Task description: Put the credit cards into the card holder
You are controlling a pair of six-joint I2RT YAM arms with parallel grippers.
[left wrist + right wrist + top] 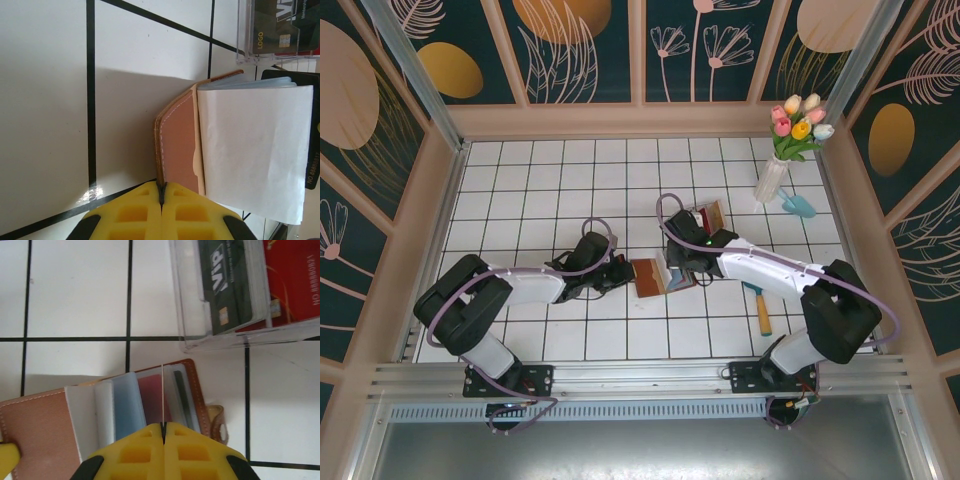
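The brown card holder (648,276) lies open on the tiles, its plastic sleeves fanned upward. My left gripper (161,192) is shut on the edge of its left leather cover (177,145). My right gripper (163,426) is shut on a thin black credit card (163,390), seen edge-on and standing upright among the sleeves. Light blue (127,405), red (151,400) and black (181,397) cards sit in neighbouring sleeves. A dark VIP card (222,285) and a red card (295,280) rest in the clear plastic tray (192,335) just beyond the holder.
The clear tray (708,218) stands behind the holder. A white vase of tulips (775,175) and a blue trowel (800,205) are at the back right. A yellow-handled tool (762,310) lies in front of my right forearm. Wooden walls enclose the tiled floor.
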